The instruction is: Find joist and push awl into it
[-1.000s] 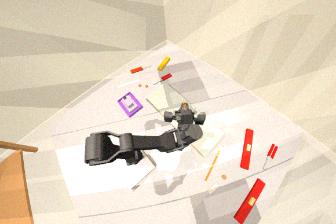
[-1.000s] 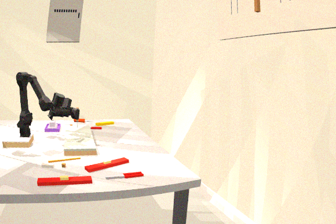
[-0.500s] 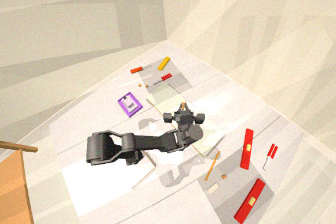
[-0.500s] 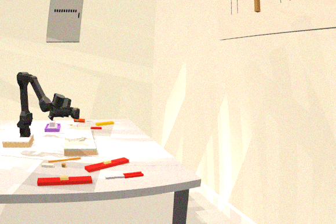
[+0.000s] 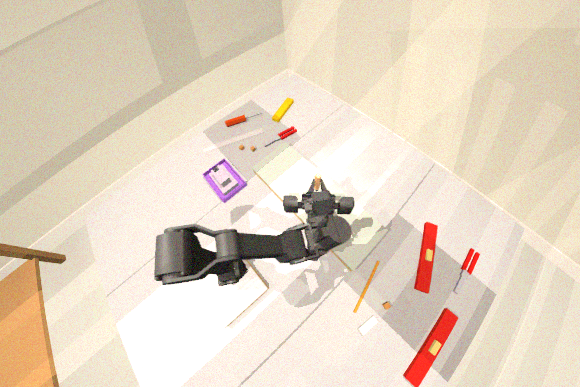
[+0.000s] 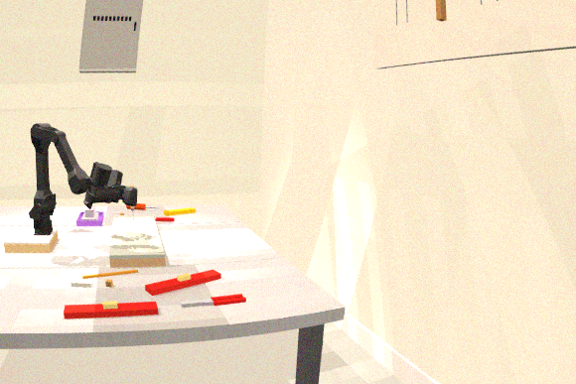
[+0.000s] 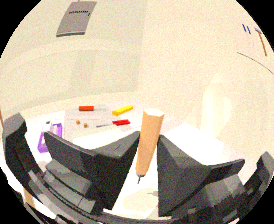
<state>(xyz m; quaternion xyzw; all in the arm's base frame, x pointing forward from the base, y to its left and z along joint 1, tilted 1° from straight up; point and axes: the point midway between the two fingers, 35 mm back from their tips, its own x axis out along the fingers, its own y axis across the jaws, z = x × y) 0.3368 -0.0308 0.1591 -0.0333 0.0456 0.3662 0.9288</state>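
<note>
My gripper (image 5: 318, 190) (image 6: 132, 198) (image 7: 145, 163) is shut on the awl (image 5: 317, 182) (image 7: 148, 137), gripping its wooden handle with the metal tip pointing down. It hangs over the far half of the pale green floor panel (image 5: 278, 163) (image 6: 137, 245) (image 7: 140, 204); the tip is just above the surface, and I cannot tell if it touches. The grey stud finder (image 5: 223, 179) (image 6: 89, 213) lies in the purple tray (image 5: 215, 191) (image 6: 91, 221) (image 7: 44, 141), left of the panel.
Beyond the panel lie an orange screwdriver (image 5: 235, 121), a yellow block (image 5: 282, 109) and a small red screwdriver (image 5: 286, 133). In front lie two red levels (image 5: 426, 257) (image 5: 431, 346), a pencil (image 5: 366, 286) and a red-handled tool (image 5: 468, 262). A wooden stand (image 5: 20, 321) is at left.
</note>
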